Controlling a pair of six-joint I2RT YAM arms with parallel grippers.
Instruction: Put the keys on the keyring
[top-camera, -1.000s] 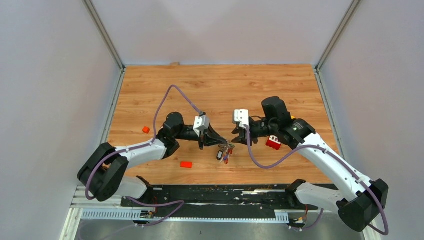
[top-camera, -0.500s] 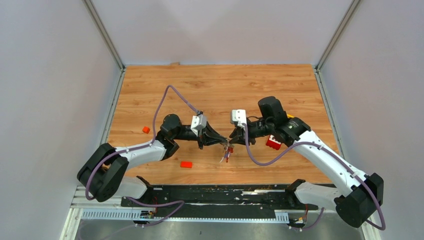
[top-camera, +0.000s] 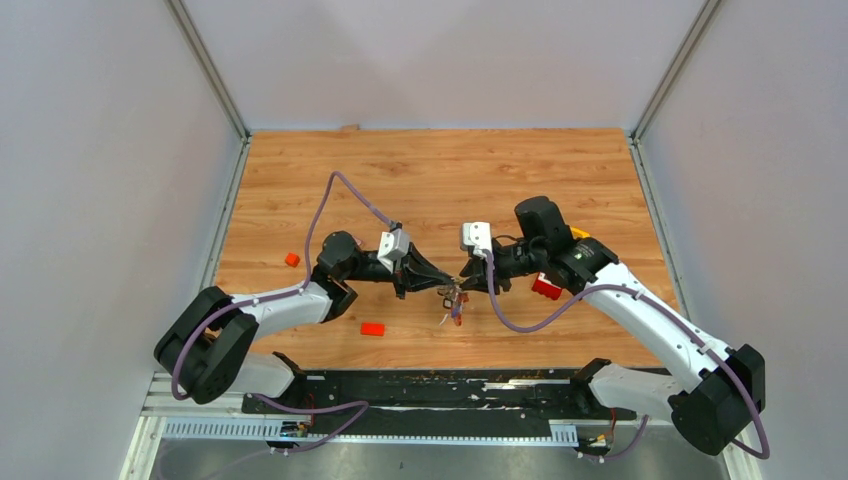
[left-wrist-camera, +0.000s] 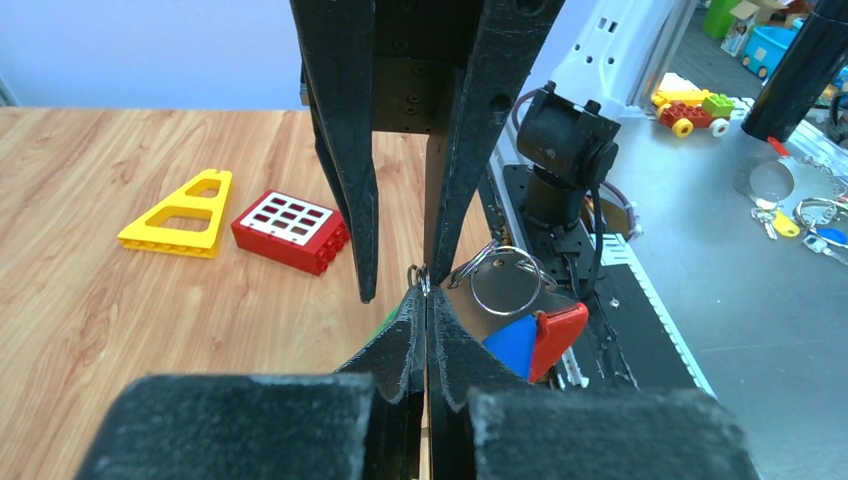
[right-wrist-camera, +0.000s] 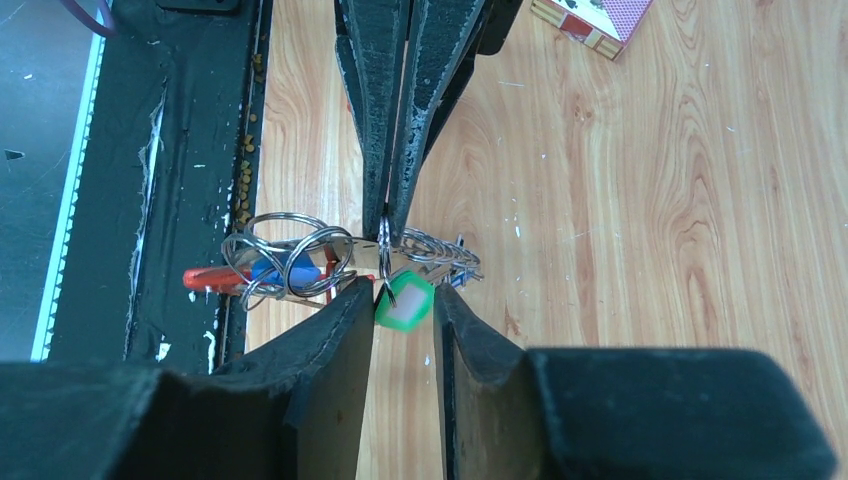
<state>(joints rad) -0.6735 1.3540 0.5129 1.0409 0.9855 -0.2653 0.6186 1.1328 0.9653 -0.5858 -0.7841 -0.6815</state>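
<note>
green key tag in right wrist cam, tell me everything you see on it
The green key tag is a small hexagonal plastic piece, green rim around a pale centre, with a thin metal loop at its top. It sits between the right pincer fingers, not pinched by them. Its loop reaches the keyring, which the shut left pincer grips.

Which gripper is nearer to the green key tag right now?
Right. The green key tag sits between the right gripper's fingertips; it is not pinched. The left gripper, shut on the keyring, is just beyond the tag, facing it.
</note>
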